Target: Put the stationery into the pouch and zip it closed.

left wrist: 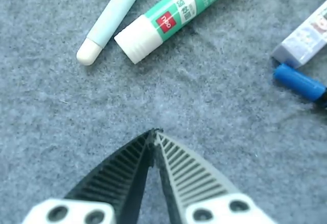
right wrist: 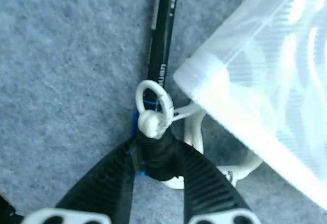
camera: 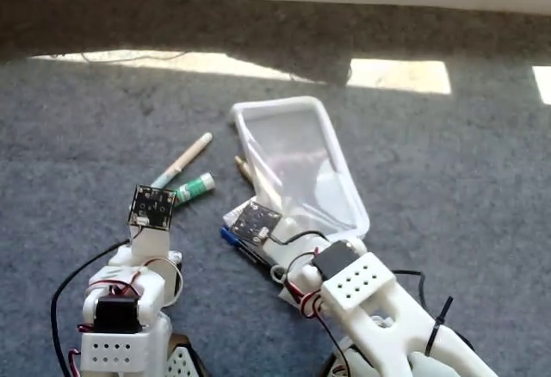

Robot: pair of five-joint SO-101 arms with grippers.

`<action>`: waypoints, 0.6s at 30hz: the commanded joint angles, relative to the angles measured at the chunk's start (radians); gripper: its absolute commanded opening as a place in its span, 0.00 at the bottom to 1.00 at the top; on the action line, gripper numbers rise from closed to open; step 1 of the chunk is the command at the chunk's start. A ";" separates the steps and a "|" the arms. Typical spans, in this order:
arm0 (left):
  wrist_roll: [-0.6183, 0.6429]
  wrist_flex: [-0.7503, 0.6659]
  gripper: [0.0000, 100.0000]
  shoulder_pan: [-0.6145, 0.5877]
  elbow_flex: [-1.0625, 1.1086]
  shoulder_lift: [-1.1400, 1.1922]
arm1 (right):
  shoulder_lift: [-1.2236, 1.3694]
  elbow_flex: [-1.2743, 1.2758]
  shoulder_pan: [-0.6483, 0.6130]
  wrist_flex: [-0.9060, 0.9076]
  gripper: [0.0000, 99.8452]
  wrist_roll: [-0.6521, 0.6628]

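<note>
Right gripper point(right wrist: 156, 144) is noted clamped on a black item with a white cord, lying over a black pen point(right wrist: 162, 40), just beside the near corner of the pouch point(right wrist: 265, 65). A white cord loop point(right wrist: 153, 106), taken for part of the held item, lies across the pen right at the jaw tips, so a snag of cord in the grip cannot be ruled out. The hold is judged a pick-up, the corded item being close to the pouch. Left gripper point(left wrist: 155, 133) is recorded pressed together on nothing, low over the grey carpet point(left wrist: 214, 147); it is judged parked short of the items, leaving room for the other arm. Just beyond it a glue stick point(left wrist: 173, 17) and a pale blue pen point(left wrist: 113, 17) lie side by side, close together and loose on the carpet. An eraser point(left wrist: 306, 35) lies to one side, near the black pen's blue cap. Farther out the pouch lies flat; nothing is made out through its translucent wall, and whether the zip stands open cannot be told. A short brownish stick point(camera: 244, 169) rests against its left edge. The task is judged barely begun, with every item outside.
</note>
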 commanded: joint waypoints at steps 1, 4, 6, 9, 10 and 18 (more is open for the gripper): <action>0.009 0.008 0.01 0.019 0.019 -0.012 | -0.048 -0.119 0.021 0.076 0.01 -0.029; 0.009 0.008 0.01 0.019 0.019 -0.012 | -0.120 -0.217 0.021 0.151 0.01 -0.046; 0.009 0.008 0.01 0.019 0.019 -0.012 | -0.162 -0.286 0.028 0.191 0.01 -0.071; 0.009 0.008 0.01 0.019 0.019 -0.012 | -0.191 -0.367 0.068 0.213 0.01 -0.091; 0.009 0.008 0.01 0.019 0.019 -0.012 | -0.191 -0.389 0.081 0.214 0.01 -0.092; 0.006 0.003 0.01 0.044 0.013 -0.015 | -0.194 -0.545 0.102 0.213 0.01 -0.092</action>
